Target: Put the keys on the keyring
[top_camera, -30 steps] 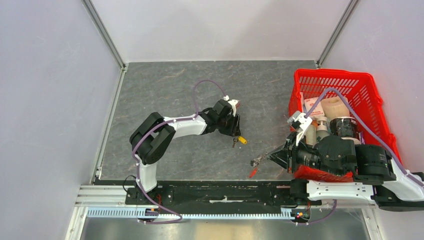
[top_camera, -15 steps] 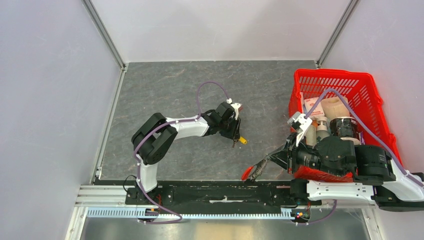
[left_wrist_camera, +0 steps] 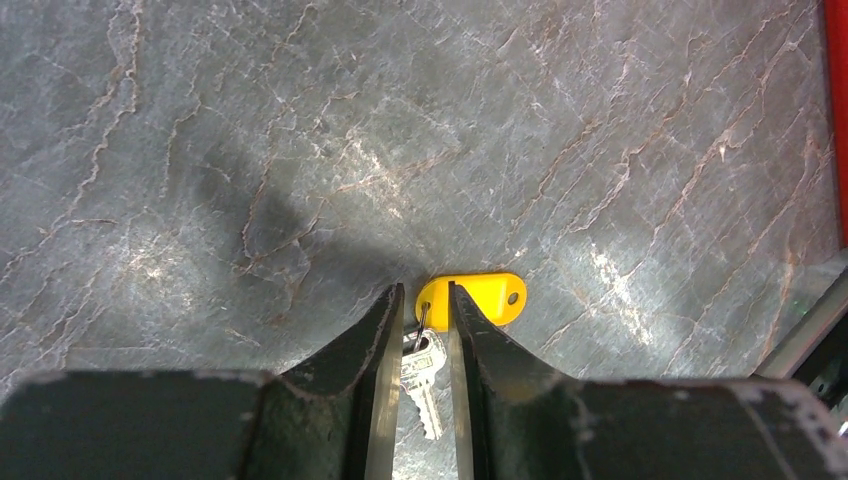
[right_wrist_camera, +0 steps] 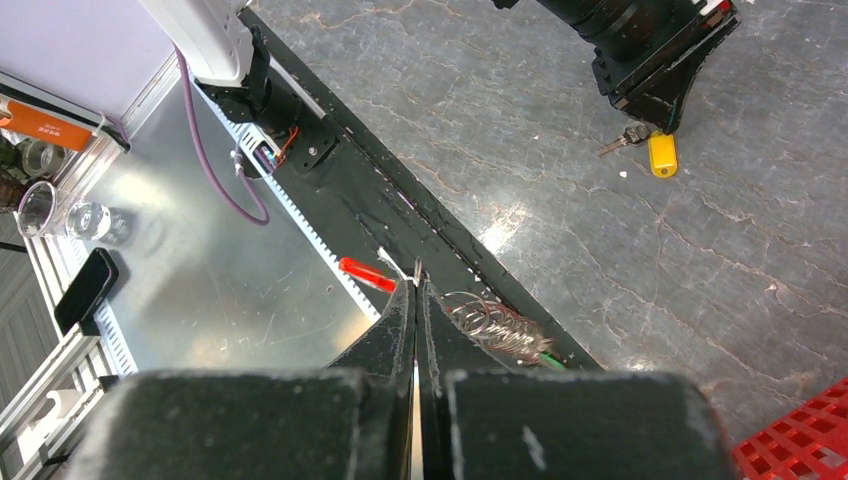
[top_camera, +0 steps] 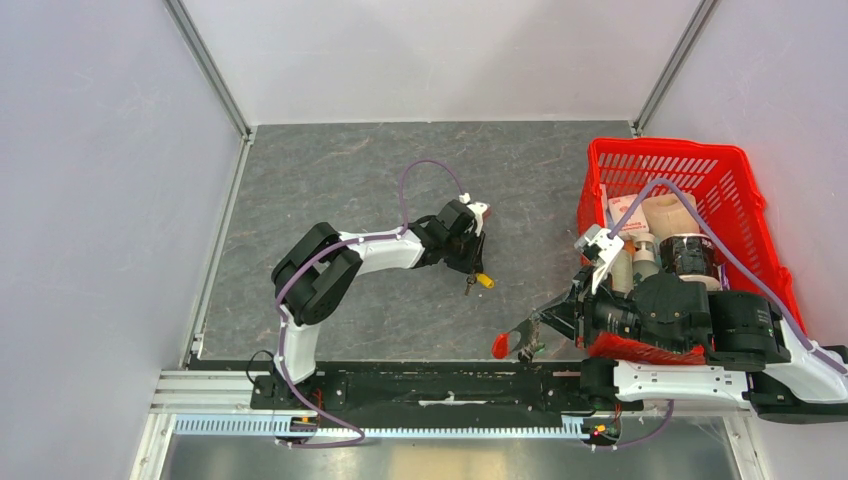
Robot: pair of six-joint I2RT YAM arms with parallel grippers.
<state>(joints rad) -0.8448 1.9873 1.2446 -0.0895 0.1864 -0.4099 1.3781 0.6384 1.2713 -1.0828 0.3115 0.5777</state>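
Note:
The yellow-tagged key [left_wrist_camera: 482, 298] lies flat on the grey table, its silver blade [left_wrist_camera: 428, 385] pointing back between my left fingers. The left gripper [left_wrist_camera: 425, 292] is lowered over it, jaws narrow, one on each side of the key head with slivers of gap. From above the key [top_camera: 483, 281] shows just beyond that gripper [top_camera: 472, 262]. My right gripper [right_wrist_camera: 416, 283] is shut on the keyring [right_wrist_camera: 495, 325], a bunch of thin metal rings hanging beside the fingers with a red fob [right_wrist_camera: 367, 274] and a green tag [right_wrist_camera: 546, 356]. It hangs over the near rail [top_camera: 430, 385].
A red basket [top_camera: 735, 170] holding several containers stands at the right, with the right arm lying across its front. A phone [right_wrist_camera: 86, 288] and clear cups [right_wrist_camera: 40, 208] sit off the table beyond the rail.
The left jaws have narrowed around the yellow-tagged key after the gripper shifted slightly right. The right gripper has stayed in place, the keyring and red fob swinging.

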